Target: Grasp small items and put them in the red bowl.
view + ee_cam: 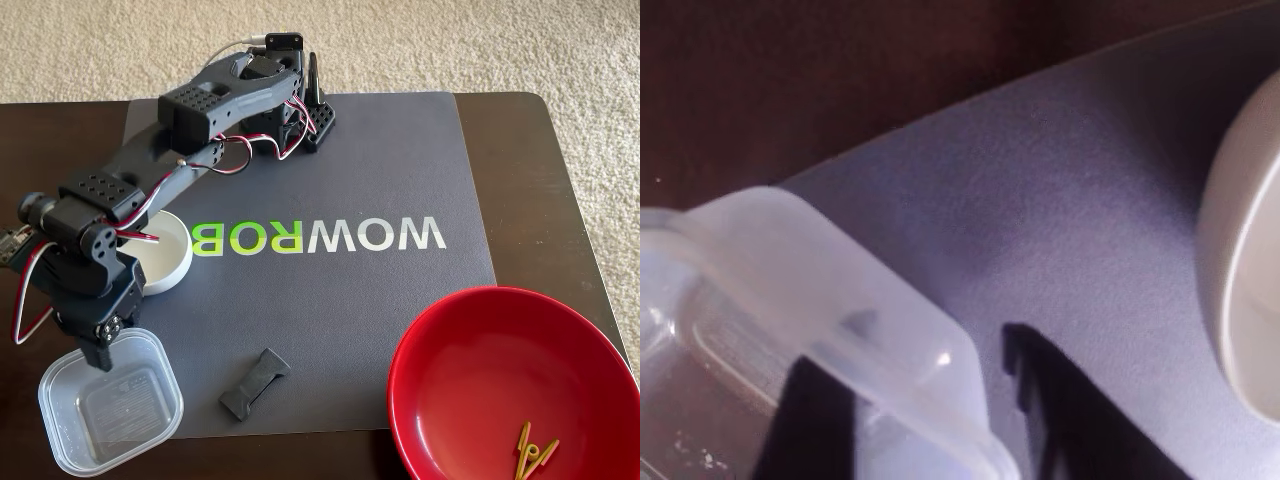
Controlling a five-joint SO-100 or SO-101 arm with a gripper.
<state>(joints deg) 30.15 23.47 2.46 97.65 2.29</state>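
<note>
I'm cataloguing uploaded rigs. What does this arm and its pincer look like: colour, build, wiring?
The arm is matte dark grey to black plastic with blocky segments, some dotted with rows of small holes. Loose red, white and black wires loop along the joints. The pincer has two short dark fingers. A small dark module sits at the base.

Base mounted at the 12 o'clock edge of the fixed view; arm extended from there toward 8 o'clock, upper links running nearly level, red, white and black wiring looped along the underside. Wrist bent sharply down at the 9 o'clock side. Gripper pointing downward, jaws parted, one dark finger set inside the rim of the clear square plastic tub, the other outside it. In the wrist view, two dark fingers seen at 6 o'clock, straddling the tub's wall; contact with it not determinable.
</note>
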